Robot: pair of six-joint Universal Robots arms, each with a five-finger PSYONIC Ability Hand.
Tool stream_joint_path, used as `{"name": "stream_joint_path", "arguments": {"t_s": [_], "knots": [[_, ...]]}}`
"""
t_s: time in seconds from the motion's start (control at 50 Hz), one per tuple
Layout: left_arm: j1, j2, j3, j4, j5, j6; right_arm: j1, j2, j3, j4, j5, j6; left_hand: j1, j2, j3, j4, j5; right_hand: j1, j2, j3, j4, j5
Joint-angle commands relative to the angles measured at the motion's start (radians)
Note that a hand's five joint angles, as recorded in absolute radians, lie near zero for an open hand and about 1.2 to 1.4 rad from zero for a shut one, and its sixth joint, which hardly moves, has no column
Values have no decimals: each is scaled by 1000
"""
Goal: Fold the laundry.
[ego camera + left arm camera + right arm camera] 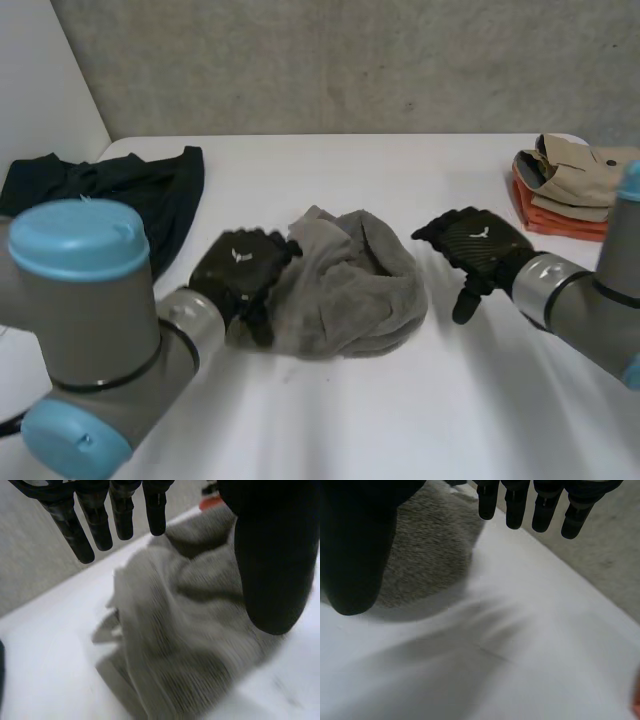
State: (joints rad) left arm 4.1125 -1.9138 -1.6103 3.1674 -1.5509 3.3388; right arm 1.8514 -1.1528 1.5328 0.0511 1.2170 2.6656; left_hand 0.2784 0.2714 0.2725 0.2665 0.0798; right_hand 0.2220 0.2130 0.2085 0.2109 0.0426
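White table (pixel 400 410) — grey cloth (pixel 350 290) crumpled (ribbed, bunched), left hand (pixel 238 265) at edge.

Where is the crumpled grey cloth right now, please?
The grey cloth lies crumpled on the table in the head view, left hand at its edge, right hand just clear.

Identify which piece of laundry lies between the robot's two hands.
The crumpled grey cloth. The black garment lies at the far left; the folded beige-and-orange stack sits at the far right.

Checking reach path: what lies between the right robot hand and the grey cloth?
Nothing: a bare strip of white table separates right robot hand and grey cloth in the head view.
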Motion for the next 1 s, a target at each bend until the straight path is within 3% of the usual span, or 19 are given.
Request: {"name": "stream_joint_path", "arguments": {"t_s": [0.02,0.12,0.18,0.2,0.22,0.24,0.26,0.28,0.46,0.6,0.66,0.76,0.92,0.96,0.98,1.0], "knots": [[-9,-103,-25,115,5,5,77,148,-94,-8,-8,129,-24,-17,-18,-12,0,-47,-38,-34,-36,-43],[-8,-221,36,166,3,10,111,226,-134,-27,1,188,23,30,29,35,47,-47,-38,-34,-36,-43],[-9,-264,69,163,5,18,117,245,-141,-56,2,217,114,121,120,126,138,252,261,266,263,257],[-9,-283,87,160,5,27,117,245,-141,-65,2,223,262,269,268,274,286,381,390,395,392,386],[-9,-290,95,157,5,34,115,240,-141,-89,4,237,386,393,392,398,410,720,729,733,731,725],[-8,-294,101,154,5,44,114,237,-140,-102,6,243,541,548,547,553,565,906,915,920,917,911],[-12,-294,107,151,2,68,109,234,-138,-115,6,249,982,989,988,994,1006,1132,1141,1145,1143,1137],[-14,-289,109,151,2,80,109,226,-129,-143,10,254,1117,1123,1122,1128,1141,1174,1183,1187,1185,1179],[-20,67,119,146,-14,105,103,-82,-132,-148,55,159,1118,1125,1124,1130,1142,1174,1183,1188,1185,1179],[-4,283,147,144,-6,22,91,-277,-229,-53,47,76,1118,1125,1124,1130,1142,1174,1183,1188,1185,1179],[0,291,168,134,-5,-2,94,-262,-275,-34,45,56,1118,1125,1124,1130,1142,1174,1183,1188,1185,1179],[22,219,182,111,-3,-5,132,-118,-379,-28,52,-38,1118,1125,1124,1130,1142,1174,1183,1188,1185,1179],[52,-128,338,97,-17,-7,189,180,-474,-43,48,-168,1118,1125,1124,1130,1142,1174,1183,1188,1185,1179],[66,-240,426,97,-18,-7,190,240,-491,-63,48,-170,1118,1125,1124,1130,1142,939,948,953,950,944],[75,-272,456,97,-18,-7,193,293,-502,-94,52,-168,1118,1125,1124,1130,1142,417,426,431,428,422],[87,-309,487,97,-18,-7,198,318,-505,-111,55,-167,1118,1125,1124,1130,1142,148,157,161,159,152]]}}
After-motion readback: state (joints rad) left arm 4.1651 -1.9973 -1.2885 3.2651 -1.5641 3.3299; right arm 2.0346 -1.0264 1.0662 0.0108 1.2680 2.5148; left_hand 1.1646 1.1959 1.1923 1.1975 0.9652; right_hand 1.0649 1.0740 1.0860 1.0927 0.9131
